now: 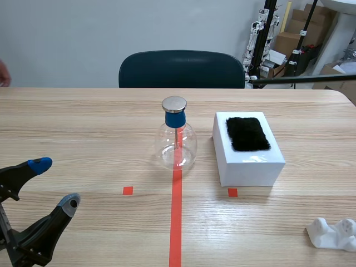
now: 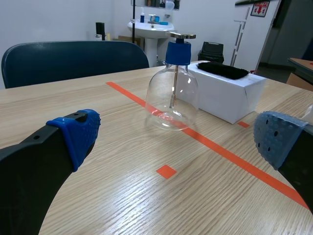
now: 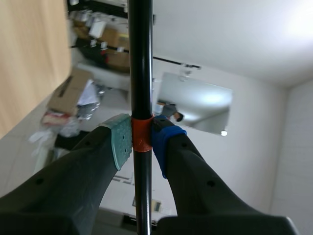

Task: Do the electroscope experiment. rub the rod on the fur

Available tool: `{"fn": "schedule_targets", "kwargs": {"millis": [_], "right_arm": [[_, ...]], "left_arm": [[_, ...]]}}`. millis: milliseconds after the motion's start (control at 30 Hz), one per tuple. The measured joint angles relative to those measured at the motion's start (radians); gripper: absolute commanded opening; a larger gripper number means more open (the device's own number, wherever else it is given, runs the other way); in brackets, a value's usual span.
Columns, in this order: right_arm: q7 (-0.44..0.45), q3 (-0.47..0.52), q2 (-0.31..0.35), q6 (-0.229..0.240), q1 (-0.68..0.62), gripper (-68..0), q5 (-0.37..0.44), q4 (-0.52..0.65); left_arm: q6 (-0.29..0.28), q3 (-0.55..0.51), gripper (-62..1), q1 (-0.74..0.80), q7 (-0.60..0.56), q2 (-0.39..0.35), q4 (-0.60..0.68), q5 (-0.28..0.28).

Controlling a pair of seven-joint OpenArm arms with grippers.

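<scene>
The rod (image 3: 141, 73) runs past both edges of the right wrist view, so neither end shows. In the scene view it is only a thin dark bar leaving at the right edge, and the right gripper (image 3: 142, 139) clamped on it lies outside that view. A white moulded object (image 1: 332, 232) is cut off at the lower right corner, its shape unclear. A person's hand (image 1: 3, 72) barely shows at the left edge. What hangs inside the flask (image 1: 177, 143) is too small to tell.

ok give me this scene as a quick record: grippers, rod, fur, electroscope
left gripper: open, empty, low over the table
right gripper: shut on the rod
rod: black, orange-red band at the grip, not on the fur
fur: black patch lying on top of the white box
electroscope: glass flask, blue stopper, metal disc, upright beside the white box, not touching it
</scene>
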Motion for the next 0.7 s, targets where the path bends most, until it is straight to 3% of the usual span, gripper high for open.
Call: {"fn": "schedule_targets", "kwargs": {"millis": [233, 300, 433, 567, 700], "right_arm": [[0.127, 0.044, -0.153, -0.264, -0.238, -67.6, -0.002, 0.152], [0.172, 0.044, -0.196, -0.312, -0.293, -67.6, -0.001, 0.171], [0.269, 0.032, -0.289, -0.32, -0.363, -67.6, -0.006, 0.196], [0.236, -0.055, -0.337, -0.32, -0.378, -67.6, -0.011, 0.227], [0.209, -0.162, -0.34, -0.327, -0.375, -67.6, -0.043, 0.249]], "left_arm": [[0.0, 0.0, 1.4, 0.0, 0.0, 0.0, 0.0, 0.0], [0.0, 0.0, 1.4, 0.0, 0.0, 0.0, 0.0, 0.0], [0.0, 0.0, 1.4, 0.0, 0.0, 0.0, 0.0, 0.0], [0.0, 0.0, 1.4, 0.0, 0.0, 0.0, 0.0, 0.0], [0.0, 0.0, 1.4, 0.0, 0.0, 0.0, 0.0, 0.0]]}}
